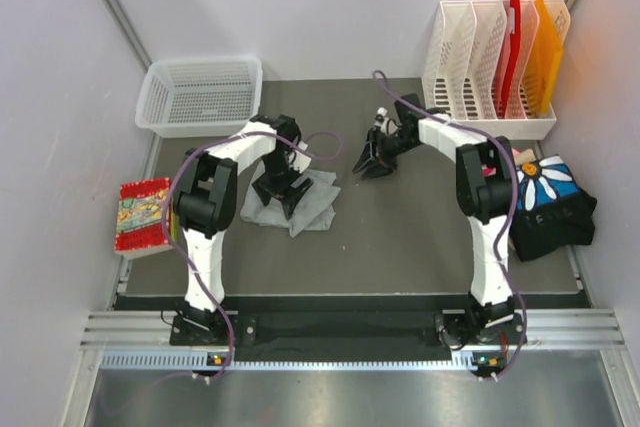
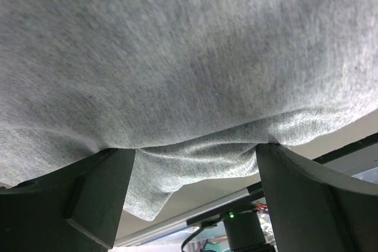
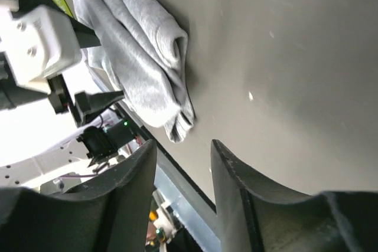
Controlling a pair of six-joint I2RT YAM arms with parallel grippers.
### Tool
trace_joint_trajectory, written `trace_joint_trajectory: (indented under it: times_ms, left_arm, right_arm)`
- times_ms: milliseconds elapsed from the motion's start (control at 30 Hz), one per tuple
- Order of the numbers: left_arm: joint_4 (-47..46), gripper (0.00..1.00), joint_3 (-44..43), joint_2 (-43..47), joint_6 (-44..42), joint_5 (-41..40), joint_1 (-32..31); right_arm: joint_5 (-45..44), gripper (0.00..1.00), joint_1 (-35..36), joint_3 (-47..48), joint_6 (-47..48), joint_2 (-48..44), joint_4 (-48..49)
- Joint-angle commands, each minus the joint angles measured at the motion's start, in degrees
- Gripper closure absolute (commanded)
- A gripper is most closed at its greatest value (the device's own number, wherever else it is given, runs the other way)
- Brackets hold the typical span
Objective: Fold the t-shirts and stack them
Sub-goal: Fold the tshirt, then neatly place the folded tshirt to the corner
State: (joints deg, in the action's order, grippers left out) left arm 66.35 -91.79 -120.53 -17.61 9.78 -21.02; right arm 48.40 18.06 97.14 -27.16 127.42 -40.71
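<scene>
Grey t-shirt (image 1: 297,203): lies loosely folded in thick layers on the dark mat (image 1: 400,247), left of centre.

Left gripper (image 1: 278,191): set down on the shirt. In the left wrist view its fingers (image 2: 88,199) stand wide apart, with cloth bunched across the gap and nothing clamped.

Right gripper (image 1: 375,163): just right of the shirt, apart from it, low over bare mat. The jaws are parted a little and hold nothing.

Nothing lies between the shirt and either gripper.

Pile of other shirts (image 1: 550,212): black and blue-and-white cloth at the mat's right edge, beside the right arm.

White basket (image 1: 200,95): far left corner.

White file rack (image 1: 487,97): far right corner, with red and orange folders in it.

Red packet (image 1: 143,215): at the mat's left edge.
</scene>
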Motion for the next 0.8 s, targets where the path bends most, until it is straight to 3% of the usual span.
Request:
trace_joint_trajectory:
  times_ms: [0,400,767]
  left_arm:
    - [-5.88,0.12,-2.16,-3.66,0.99,1.73,0.27]
    - [-0.96,0.11,-3.92,-2.43,1.79,6.82,0.27]
    - [2.73,0.11,-4.98,-0.85,0.82,9.64,0.27]
  right_arm:
    - [-0.86,0.55,0.92,-5.1,2.11,-4.72,2.47]
    - [3.01,0.32,6.45,-2.05,1.15,3.89,5.99]
    - [3.89,0.33,12.34,-0.2,-7.2,9.43,15.57]
